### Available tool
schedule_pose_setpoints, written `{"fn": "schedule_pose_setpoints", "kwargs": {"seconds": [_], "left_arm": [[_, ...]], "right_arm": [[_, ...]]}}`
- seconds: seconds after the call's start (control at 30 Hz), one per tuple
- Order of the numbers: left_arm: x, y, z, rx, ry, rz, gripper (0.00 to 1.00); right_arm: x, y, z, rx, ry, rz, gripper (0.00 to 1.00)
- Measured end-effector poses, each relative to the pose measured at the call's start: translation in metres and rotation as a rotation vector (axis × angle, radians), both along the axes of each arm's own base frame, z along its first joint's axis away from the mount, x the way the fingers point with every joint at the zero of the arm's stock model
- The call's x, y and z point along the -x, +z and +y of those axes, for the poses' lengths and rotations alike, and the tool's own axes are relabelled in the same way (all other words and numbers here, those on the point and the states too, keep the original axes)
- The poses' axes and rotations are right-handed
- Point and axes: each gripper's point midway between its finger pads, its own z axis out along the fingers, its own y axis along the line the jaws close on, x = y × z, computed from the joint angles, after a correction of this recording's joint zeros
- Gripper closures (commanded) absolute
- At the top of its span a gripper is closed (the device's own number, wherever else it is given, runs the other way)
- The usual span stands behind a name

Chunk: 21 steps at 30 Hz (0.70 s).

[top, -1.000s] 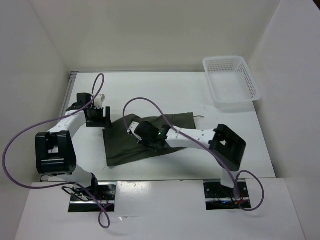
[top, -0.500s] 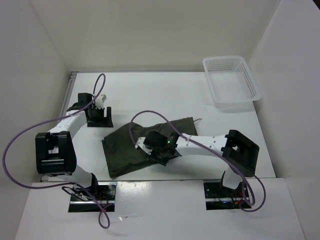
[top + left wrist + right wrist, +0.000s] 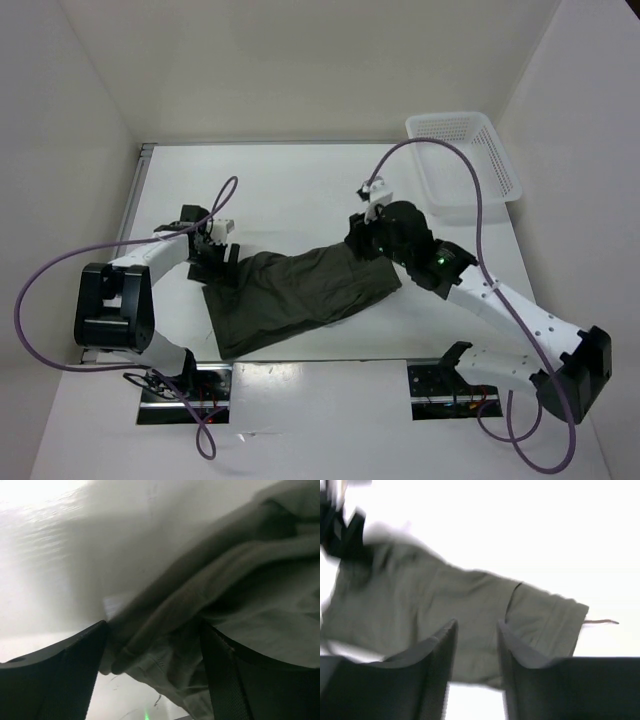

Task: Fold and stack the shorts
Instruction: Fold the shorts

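The dark olive shorts (image 3: 300, 290) lie spread across the middle of the white table (image 3: 300, 185), long side running left to right. My left gripper (image 3: 218, 262) sits low at their upper left corner. In the left wrist view (image 3: 152, 630) its jaws stand apart with a bunched fold of the shorts (image 3: 250, 580) between them, not pinched. My right gripper (image 3: 362, 238) hangs above the shorts' upper right end. In the right wrist view (image 3: 477, 625) it is slightly open and empty, with the shorts (image 3: 445, 605) flat below and a thin drawstring (image 3: 602, 622) trailing off their right edge.
A white plastic lattice basket (image 3: 450, 118) stands at the back right corner. White walls close in the table on the left, back and right. Purple cables loop over both arms.
My right gripper has let go of the shorts, risen and swung from their middle to their upper right end. The shorts now lie stretched out to the right. My left gripper has moved onto their left corner.
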Motion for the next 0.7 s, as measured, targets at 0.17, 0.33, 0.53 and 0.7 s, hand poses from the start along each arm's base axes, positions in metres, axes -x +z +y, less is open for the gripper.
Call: {"fn": "schedule_pose_setpoints", "kwargs": {"seconds": [0.17,0.33,0.53,0.7], "left_arm": [[-0.001,-0.006,0.012,-0.105,0.007,-0.009,0.35],[-0.005,-0.007,0.018,-0.172,0.005,-0.027,0.59],[-0.016,-0.008,0.027,-0.225,0.024,-0.071,0.88],[-0.056,-0.004,0.038,-0.296,0.059,-0.151,0.87]], "right_arm": [[-0.037,-0.03,-0.002,0.006,-0.13,0.059,0.76],[-0.04,-0.151,0.002,0.22,-0.168,0.331,0.97],[-0.056,-0.184,0.001,0.226,-0.277,0.439,1.0],[-0.09,-0.189,-0.009,0.163,-0.423,0.47,1.0]]}}
